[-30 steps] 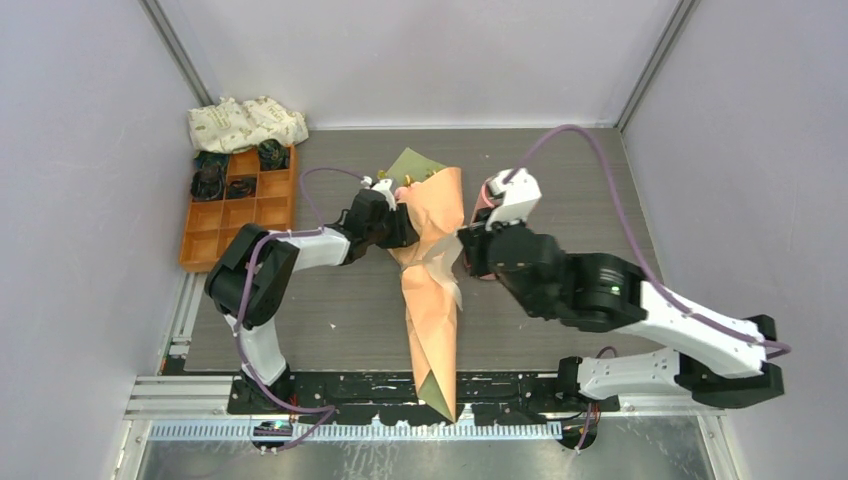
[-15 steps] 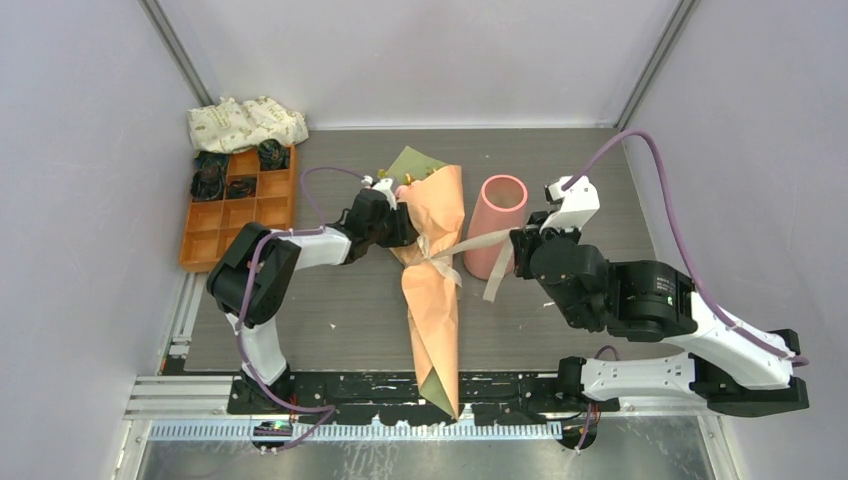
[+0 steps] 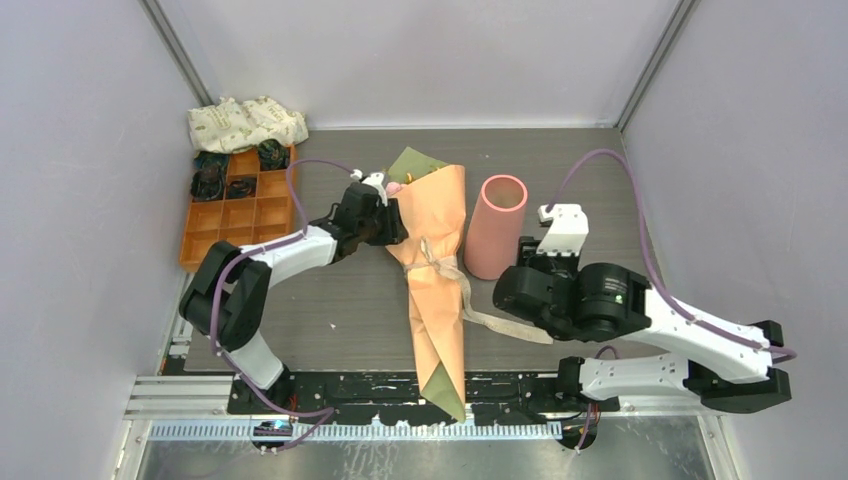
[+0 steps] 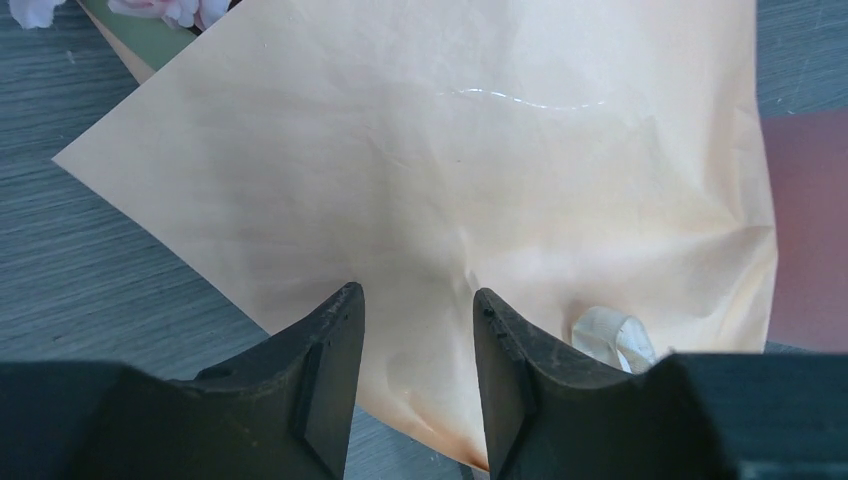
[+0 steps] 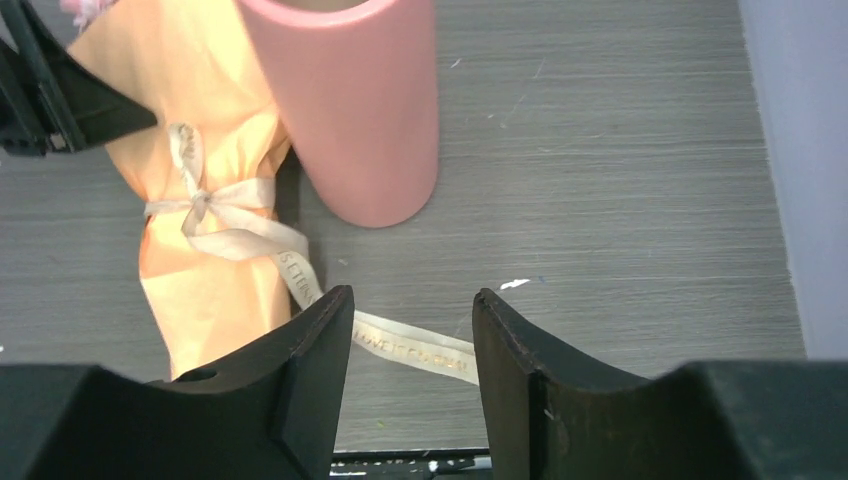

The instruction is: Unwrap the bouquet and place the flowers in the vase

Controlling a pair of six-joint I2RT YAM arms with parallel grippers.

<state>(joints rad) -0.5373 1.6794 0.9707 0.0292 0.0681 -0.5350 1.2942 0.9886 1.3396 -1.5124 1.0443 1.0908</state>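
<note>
The bouquet (image 3: 438, 270) lies in the middle of the table, its wide mouth toward 12 o'clock. The vase (image 3: 494, 228) stands just beside it at 3 o'clock. The ribbon (image 5: 245, 232) is knotted and its tail trails toward 4 o'clock. The right gripper (image 5: 412, 330) stands open and holds nothing. The left gripper (image 4: 415, 320) is at the bouquet's 9 o'clock edge with its jaws apart over the paper; I cannot tell if it grasps.

The orange paper bouquet (image 3: 437, 270) lies flat, tip toward 6 o'clock, its ribbon (image 5: 215, 215) knotted; the pink vase (image 3: 493, 228) stands upright at its 3 o'clock.
</note>
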